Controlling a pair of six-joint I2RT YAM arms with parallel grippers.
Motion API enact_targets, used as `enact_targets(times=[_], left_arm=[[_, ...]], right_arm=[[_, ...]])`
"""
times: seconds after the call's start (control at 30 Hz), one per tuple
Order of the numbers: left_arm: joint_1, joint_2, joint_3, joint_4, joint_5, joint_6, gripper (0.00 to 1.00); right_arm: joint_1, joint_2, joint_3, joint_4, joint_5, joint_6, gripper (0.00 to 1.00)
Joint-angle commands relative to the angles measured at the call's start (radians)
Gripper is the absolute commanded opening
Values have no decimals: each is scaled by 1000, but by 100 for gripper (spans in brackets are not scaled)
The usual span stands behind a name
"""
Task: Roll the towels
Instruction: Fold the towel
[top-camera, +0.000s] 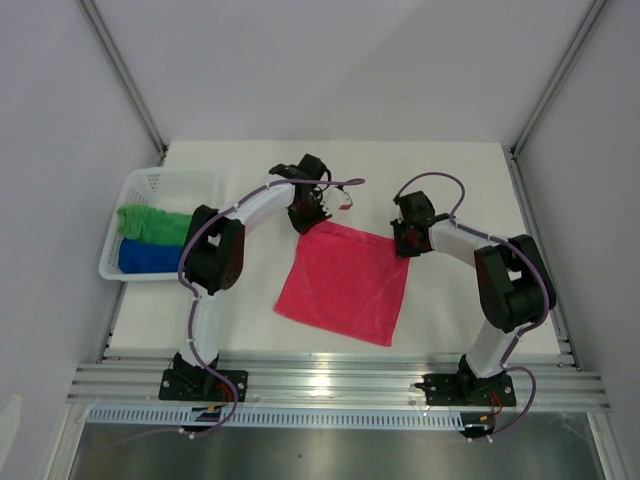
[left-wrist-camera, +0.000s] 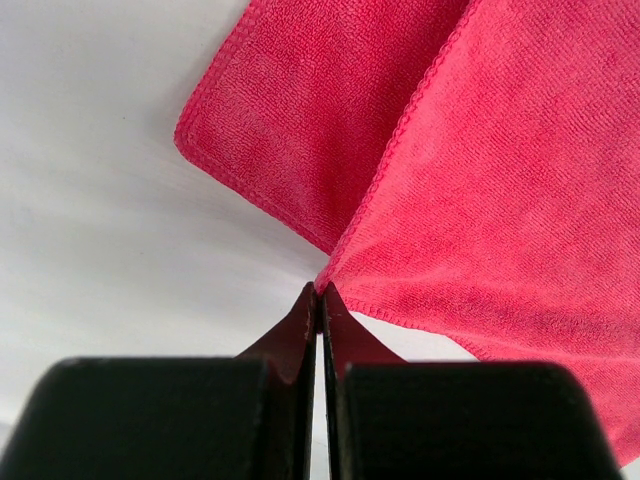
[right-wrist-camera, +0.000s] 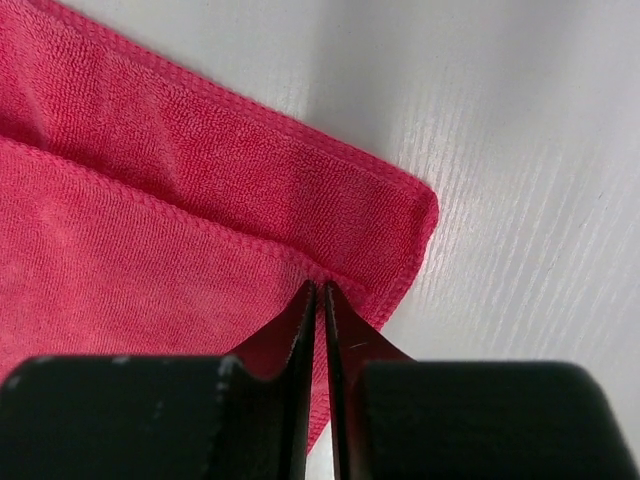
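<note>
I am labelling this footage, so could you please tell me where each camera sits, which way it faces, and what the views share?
Top: above and behind the robot, looking down on the table; the left arm and right arm show whole.
Left wrist: on the left arm, looking along the left pincer, shut on the pink towel near a corner.
Right wrist: on the right arm, looking along the right pincer, shut near another corner.
Shared: all three show the pink towel.

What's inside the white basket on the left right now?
The basket holds a rolled green towel, with a rolled blue towel beside it on the near side. The basket floor under them is covered.
</note>
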Motion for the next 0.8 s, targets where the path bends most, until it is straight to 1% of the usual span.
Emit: enact_targets(times=[0.0, 0.07, 0.1, 0.23, 0.43, 0.5, 0.63, 0.77], left_arm=[[4, -24, 7, 3, -8, -6, 1], [4, -24, 4, 3, -11, -4, 1], [4, -23, 13, 3, -11, -3, 1], [4, -19, 15, 5, -15, -4, 1], [4, -12, 16, 6, -20, -4, 1], [4, -10, 21, 2, -20, -4, 1], [4, -6, 25, -1, -23, -7, 1], [4, -7, 25, -3, -21, -7, 1]], right_arm=[[22, -23, 17, -10, 47, 4, 11], [33, -33, 22, -20, 71, 3, 14], [38, -38, 22, -21, 80, 1, 15], [55, -49, 25, -35, 113, -5, 11], [85, -55, 28, -58, 186, -16, 11], [91, -56, 28, -58, 186, -19, 10], [91, -50, 26, -47, 177, -17, 0], [91, -52, 28, -44, 182, -13, 0]])
